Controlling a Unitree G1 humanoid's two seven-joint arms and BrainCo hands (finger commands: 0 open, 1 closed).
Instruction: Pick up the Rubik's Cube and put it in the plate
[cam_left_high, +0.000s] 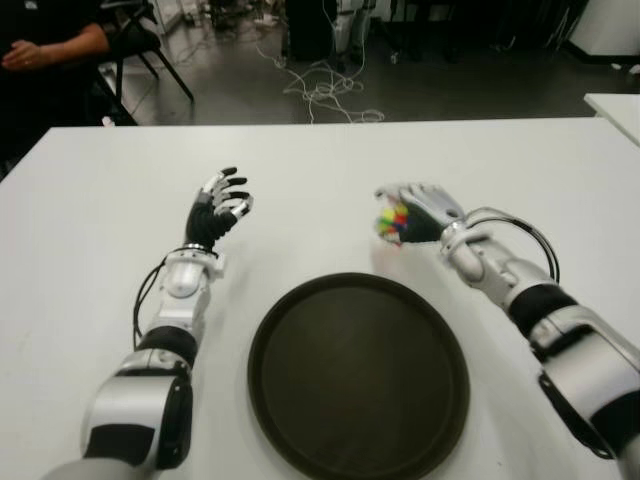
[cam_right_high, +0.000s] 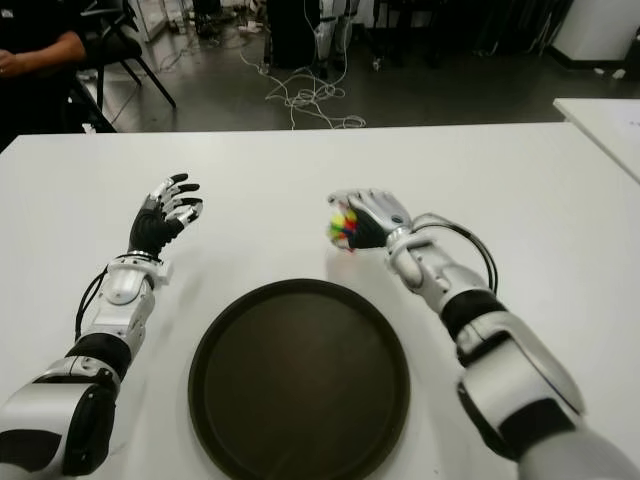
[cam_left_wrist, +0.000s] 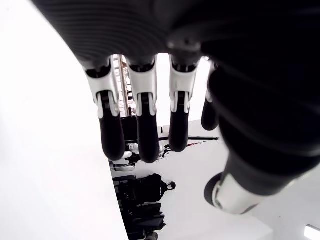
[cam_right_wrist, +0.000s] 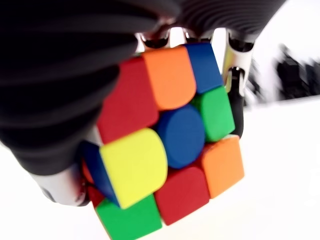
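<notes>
Now the right hand (cam_left_high: 418, 213) has its fingers clamped round the Rubik's Cube (cam_right_wrist: 165, 145), just beyond the plate's (cam_left_high: 300, 330) far rim above the table (cam_left_high: 320, 160), while the left hand (cam_left_high: 220, 208) shows spread-fingered beside the plate's left.

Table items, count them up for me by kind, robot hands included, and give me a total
Rubik's Cube: 1, grasped in the right hand, beyond the plate's far rim
Plate: 1, dark, round, nothing in it
Robot hands: 2, the left hand holding nothing, showing left of the plate
Total: 4
</notes>
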